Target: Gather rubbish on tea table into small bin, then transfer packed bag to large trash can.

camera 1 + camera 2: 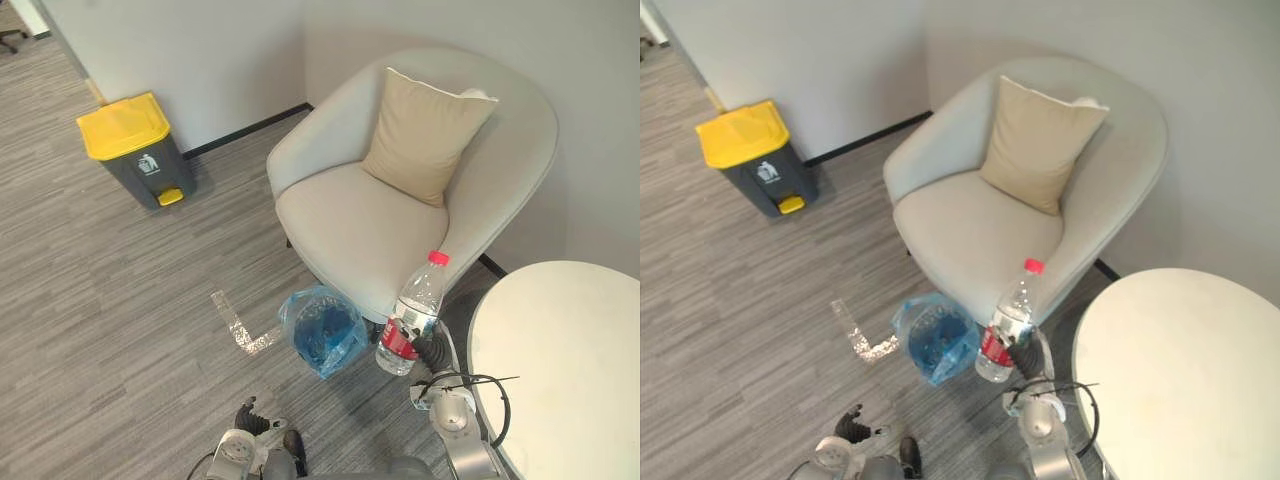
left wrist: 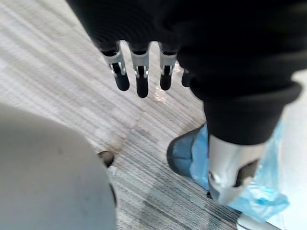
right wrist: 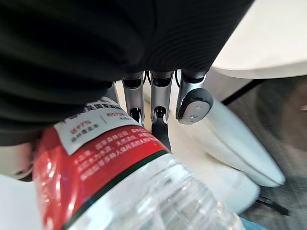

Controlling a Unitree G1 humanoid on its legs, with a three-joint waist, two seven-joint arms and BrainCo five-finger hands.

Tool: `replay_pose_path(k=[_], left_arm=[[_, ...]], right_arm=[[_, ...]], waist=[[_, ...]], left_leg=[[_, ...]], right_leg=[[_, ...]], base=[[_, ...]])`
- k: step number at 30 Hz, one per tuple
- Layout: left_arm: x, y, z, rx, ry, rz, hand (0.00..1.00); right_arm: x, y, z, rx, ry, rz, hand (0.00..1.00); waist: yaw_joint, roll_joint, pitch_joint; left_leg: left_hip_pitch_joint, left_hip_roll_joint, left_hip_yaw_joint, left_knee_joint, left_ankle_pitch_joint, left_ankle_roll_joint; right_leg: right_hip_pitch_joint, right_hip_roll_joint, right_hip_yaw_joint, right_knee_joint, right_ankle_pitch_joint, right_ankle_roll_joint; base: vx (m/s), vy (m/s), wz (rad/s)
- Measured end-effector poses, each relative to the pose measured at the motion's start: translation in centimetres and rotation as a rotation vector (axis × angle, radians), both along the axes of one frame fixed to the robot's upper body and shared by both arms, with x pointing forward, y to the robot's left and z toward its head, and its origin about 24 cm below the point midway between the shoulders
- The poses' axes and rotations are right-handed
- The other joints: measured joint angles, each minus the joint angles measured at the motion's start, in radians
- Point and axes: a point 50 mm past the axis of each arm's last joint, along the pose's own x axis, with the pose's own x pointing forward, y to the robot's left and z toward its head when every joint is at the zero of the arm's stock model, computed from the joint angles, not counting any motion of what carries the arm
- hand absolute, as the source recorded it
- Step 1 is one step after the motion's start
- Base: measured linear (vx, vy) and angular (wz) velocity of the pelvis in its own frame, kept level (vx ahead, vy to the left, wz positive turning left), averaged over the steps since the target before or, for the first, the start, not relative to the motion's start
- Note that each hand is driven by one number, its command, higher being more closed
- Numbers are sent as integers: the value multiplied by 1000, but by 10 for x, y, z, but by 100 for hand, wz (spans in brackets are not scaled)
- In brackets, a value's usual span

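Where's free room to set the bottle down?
Free: the bare round table top; the armchair seat before the cushion; the floor between the yellow-lidded can and the blue-bagged bin. Crowded: bin to armchair front, where the right hand grips the bottle.

Bright, even indoor light; soft shadow under armchair (image 1: 400,200); glints on bottle (image 1: 412,315), floor tape (image 1: 240,328).

Left hand (image 2: 139,72), low at the near left: fingers straight, slightly spread, thumb apart, holding nothing. Right hand (image 1: 431,352), raised at the near right on a bent silver-grey arm (image 1: 465,440): fingers (image 3: 161,115) and thumb clasp the upright bottle (image 1: 412,318) at its red label.
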Motion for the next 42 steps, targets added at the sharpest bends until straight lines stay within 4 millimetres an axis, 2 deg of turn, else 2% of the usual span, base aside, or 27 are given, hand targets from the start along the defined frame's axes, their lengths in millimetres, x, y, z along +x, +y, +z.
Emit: replay_pose_path(k=[1, 3, 4, 5, 6, 7, 8, 10, 11, 16, 21, 24, 26, 28, 29, 30, 33, 34, 36, 37, 38, 42], left_arm=[[0, 1, 0, 11, 1, 6, 0], [-2, 3, -1, 18, 9, 11, 0], [-3, 6, -1, 19, 12, 29, 0], [-4, 8, -1, 21, 14, 35, 0], [-4, 10, -1, 28, 16, 34, 0], [0, 10, 0, 28, 11, 42, 0], [-2, 9, -1, 23, 17, 49, 0], [-6, 2, -3, 0, 34, 66, 0], [-7, 1, -4, -1, 37, 67, 0], [-7, 3, -4, 1, 36, 76, 0], [-8, 0, -4, -3, 42, 64, 0], [-8, 2, -4, 2, 43, 62, 0], [-5, 1, -3, 1, 33, 62, 0], [16, -1, 4, -5, -31, 94, 0], [21, -2, 6, -7, -45, 98, 0], [32, -3, 10, -11, -82, 123, 0], [54, -5, 23, -50, -174, 211, 0], [64, -8, 30, -74, -230, 237, 0], [73, -8, 37, -94, -276, 266, 0], [78, -10, 41, -99, -297, 277, 0], [86, -13, 48, -128, -344, 302, 0], [105, -17, 65, -185, -437, 336, 0]], right_arm=[[-1, 3, -2, -1, 11, 19, 100], [-1, 6, -3, 2, 15, 35, 100], [-2, 7, -5, 3, 25, 44, 100], [-2, 7, -6, 3, 32, 43, 100], [-4, 7, -8, 4, 43, 38, 100], [-4, 6, -9, -2, 47, 40, 100], [-4, 3, -9, -12, 48, 41, 100], [0, -5, -5, -46, 31, 48, 100], [0, -8, -4, -53, 30, 42, 100], [1, -8, -4, -54, 27, 42, 100], [-3, -9, -6, -55, 41, 41, 100], [-1, 0, -6, -55, 30, 80, 100], [10, 6, -3, -82, 4, 115, 100], [34, 9, 10, -136, -79, 132, 100], [38, 10, 14, -149, -99, 133, 100], [46, 10, 22, -174, -144, 129, 100], [59, 13, 41, -189, -234, 133, 100], [64, 16, 54, -188, -296, 131, 100], [70, 21, 70, -184, -370, 135, 100], [72, 22, 78, -180, -406, 133, 100], [79, 24, 94, -183, -478, 120, 100], [95, 21, 122, -222, -584, 106, 100]], waist=[[-10, -2, -1], [-12, -2, -1], [-17, 1, 1], [-16, -2, 0], [-15, -25, -5], [-22, -35, 4], [-21, -23, -1], [-11, 21, -18], [-11, 27, -19], [-1, 12, -26], [-9, 8, -28], [-7, 11, -25], [-6, 21, -14], [0, 28, 63], [2, 29, 77], [3, 33, 105], [18, 43, 152], [30, 42, 158], [32, 41, 165], [30, 41, 168], [29, 38, 171], [36, 37, 177]], left_leg=[[15, 2, -4, 0, -4, 7], [19, 5, -20, -2, -5, 8], [15, 9, -54, -1, -4, 6], [14, 6, -61, 1, -3, 3], [7, -18, -98, 13, -10, -9], [11, -36, -140, 28, -18, -20], [4, -29, -145, 29, -17, -24], [-22, 3, -178, 16, -12, -41], [-16, 14, -194, 4, -6, -49], [32, 52, -225, -59, 10, -76], [48, 49, -241, -68, 10, -77], [50, 43, -238, -67, 10, -77], [-1, 40, -227, -44, 10, -77], [-137, 21, -217, 74, 10, -77], [-165, 16, -216, 96, 10, -76], [-248, 4, -216, 152, 2, -66], [-426, 14, -210, 305, -65, -62], [-524, 28, -206, 381, -87, -62], [-606, 49, -184, 434, -109, -65], [-641, 59, -170, 452, -106, -64], [-719, 81, -144, 492, -103, -63], [-851, 101, -140, 549, -94, -56]], right_leg=[[-21, 23, -1, 16, -91, 10], [-36, 59, -8, -37, -135, 10], [-32, 110, -2, -171, -143, 3], [-23, 119, 4, -226, -130, -2], [-5, 116, 7, -317, -60, -29], [6, 95, -20, -315, -61, -24], [7, 100, -28, -326, -61, -25], [30, 128, -73, -406, -40, -41], [52, 140, -89, -431, -28, -48], [124, 181, -130, -507, -14, -67], [164, 179, -145, -549, -10, -63], [171, 176, -139, -562, -1, -60], [104, 171, -128, -516, -2, -60], [-46, 140, -118, -376, -10, -54], [-73, 134, -117, -350, -15, -52], [-152, 115, -117, -286, -41, -53], [-311, 101, -121, -155, -93, -69], [-400, 100, -124, -98, -107, -77], [-477, 100, -125, -55, -124, -70], [-511, 98, -126, -37, -124, -70], [-590, 93, -127, -2, -124, -70], [-705, 89, -142, 35, -111, -78]], base=[[69, 51, 14], [71, -28, 40], [80, -80, 60], [86, -116, 83], [82, -140, 90], [68, -123, 87], [82, -133, 63], [135, -125, 37], [146, -114, 41], [118, -86, 20], [86, 2, 8], [26, 30, -5], [-74, 21, -13], [-196, 11, -4], [-241, -16, 19], [-197, -17, 27], [-294, -13, 27], [-227, -45, 6], [-244, -60, 6], [-241, -77, 12], [-202, -68, 11], [-113, -14, 12]])
